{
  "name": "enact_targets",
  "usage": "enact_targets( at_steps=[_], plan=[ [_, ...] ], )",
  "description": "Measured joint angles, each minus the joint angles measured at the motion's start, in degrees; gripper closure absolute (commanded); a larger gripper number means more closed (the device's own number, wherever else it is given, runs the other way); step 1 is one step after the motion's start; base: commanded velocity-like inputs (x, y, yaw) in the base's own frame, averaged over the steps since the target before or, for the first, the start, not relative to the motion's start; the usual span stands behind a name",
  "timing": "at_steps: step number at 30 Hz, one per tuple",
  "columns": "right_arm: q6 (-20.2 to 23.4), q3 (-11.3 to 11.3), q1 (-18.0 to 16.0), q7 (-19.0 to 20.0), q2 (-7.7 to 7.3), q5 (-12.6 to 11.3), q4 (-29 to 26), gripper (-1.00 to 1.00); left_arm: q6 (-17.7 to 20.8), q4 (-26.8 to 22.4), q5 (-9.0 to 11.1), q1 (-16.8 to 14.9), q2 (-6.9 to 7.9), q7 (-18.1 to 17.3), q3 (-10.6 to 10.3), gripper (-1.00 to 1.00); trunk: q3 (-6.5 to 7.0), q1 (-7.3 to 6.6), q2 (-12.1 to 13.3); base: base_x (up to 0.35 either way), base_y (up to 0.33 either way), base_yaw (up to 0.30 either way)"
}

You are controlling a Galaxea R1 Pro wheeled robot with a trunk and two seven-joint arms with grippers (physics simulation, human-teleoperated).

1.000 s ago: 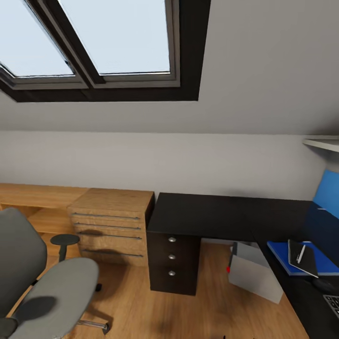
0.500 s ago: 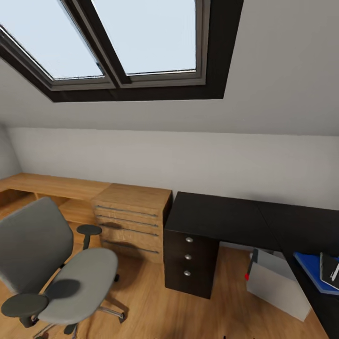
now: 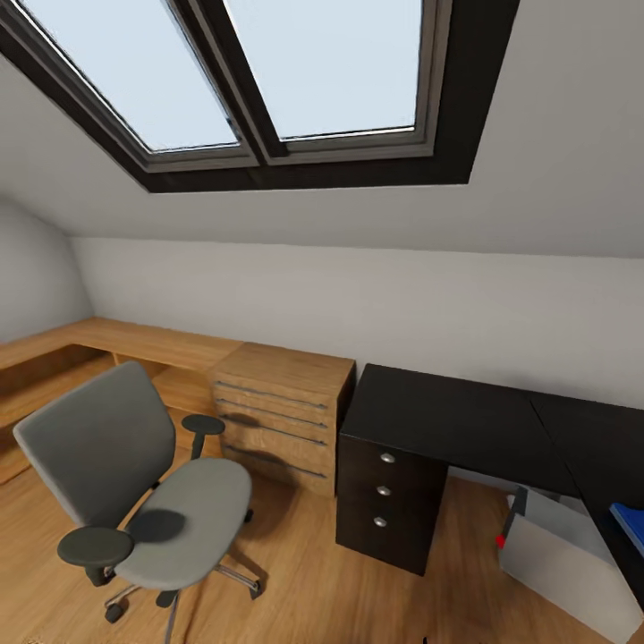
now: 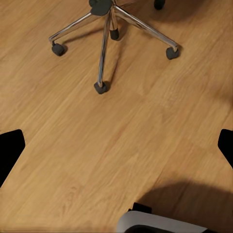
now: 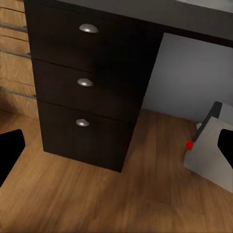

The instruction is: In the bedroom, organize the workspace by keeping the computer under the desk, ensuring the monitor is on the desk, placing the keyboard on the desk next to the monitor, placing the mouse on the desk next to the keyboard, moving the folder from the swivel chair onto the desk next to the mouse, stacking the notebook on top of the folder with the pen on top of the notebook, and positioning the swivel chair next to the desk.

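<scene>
Chair (image 3: 143, 501) sitting off to the left of the desk (image 3: 465, 429), well apart, nearer the left gripper (image 4: 116, 145); both grippers (image 5: 116, 145) spread open, holding nothing.

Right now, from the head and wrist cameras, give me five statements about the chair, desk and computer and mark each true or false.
1. The swivel chair seat is bare. True.
2. The desk drawer unit has three round silver knobs. True.
3. The computer stands on top of the desk. False: it sits on the floor under the desk.
4. The swivel chair is tucked against the desk. False: it stands apart, in front of the light wood chest of drawers.
5. The computer shows a small red light. True.
</scene>
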Motion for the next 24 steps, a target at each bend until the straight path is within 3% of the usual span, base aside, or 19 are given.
enact_targets(
  at_steps=[24],
  plan=[
    [0.0, -0.1, 0.0, 0.0, 0.13, 0.2, 0.2, -1.0, 0.0, 0.0, 0.1, 0.0, -0.02, 0.1, 0.0, -1.0, -1.54, 0.0, 0.0, 0.0, 0.0, 0.087]
  ],
)
